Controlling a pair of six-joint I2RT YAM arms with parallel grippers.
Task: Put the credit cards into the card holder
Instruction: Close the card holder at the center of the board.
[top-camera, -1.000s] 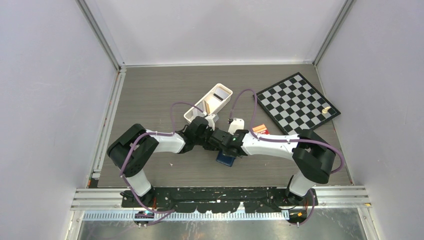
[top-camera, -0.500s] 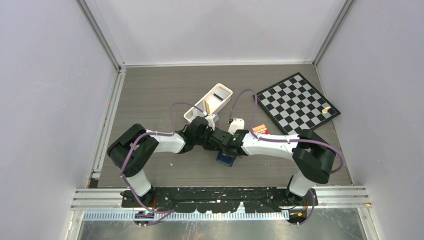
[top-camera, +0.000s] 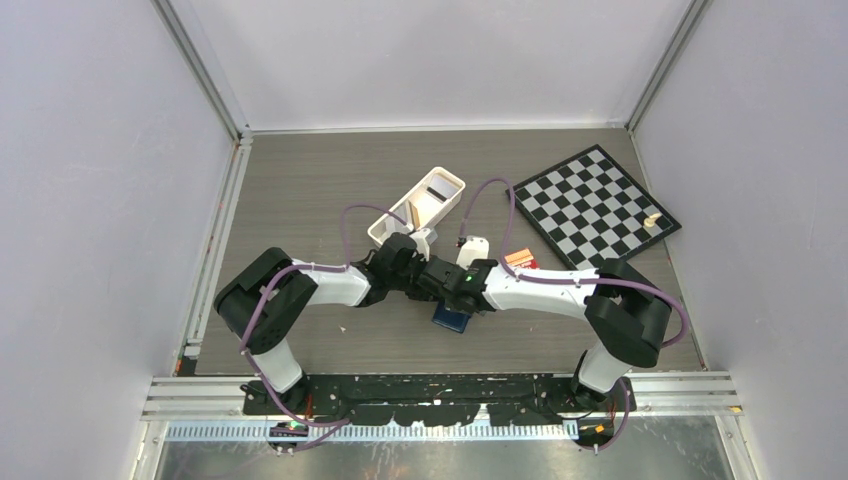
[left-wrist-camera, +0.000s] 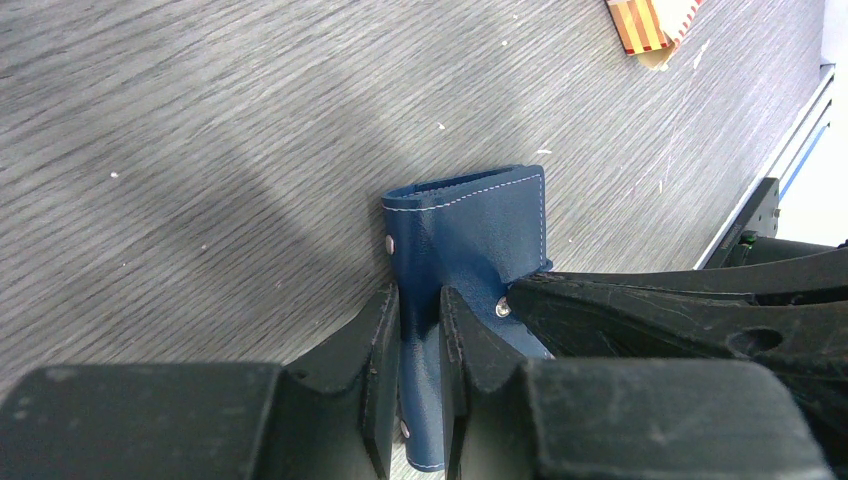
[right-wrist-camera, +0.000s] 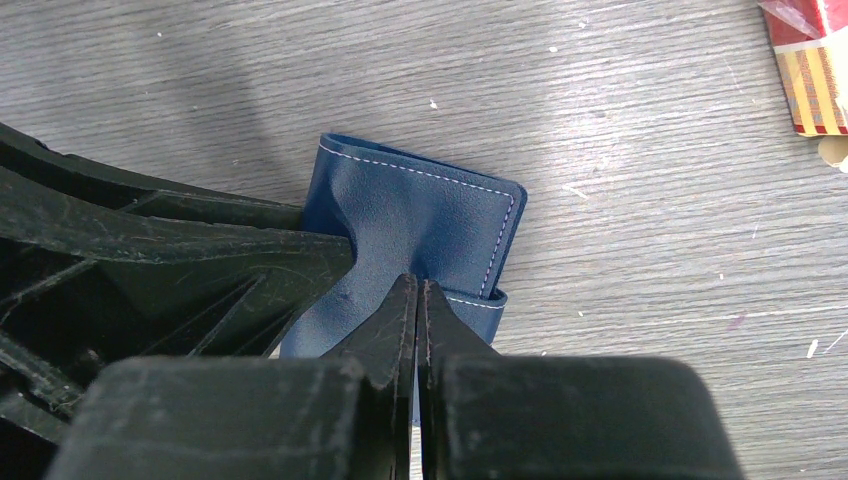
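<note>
The left gripper (left-wrist-camera: 420, 305) clamps one wall of the card holder (left-wrist-camera: 470, 225), and the right gripper (right-wrist-camera: 417, 292) pinches tight on its other flap. The card holder is navy with white stitching and silver rivets. It sits buckled on the wood-grain table (left-wrist-camera: 200, 150) with its slot gaping.

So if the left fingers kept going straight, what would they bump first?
The holder: the left fingers pinch one flap, and the rest of it stands right ahead. Past it there looks to be only table, though depth is unclear.
</note>
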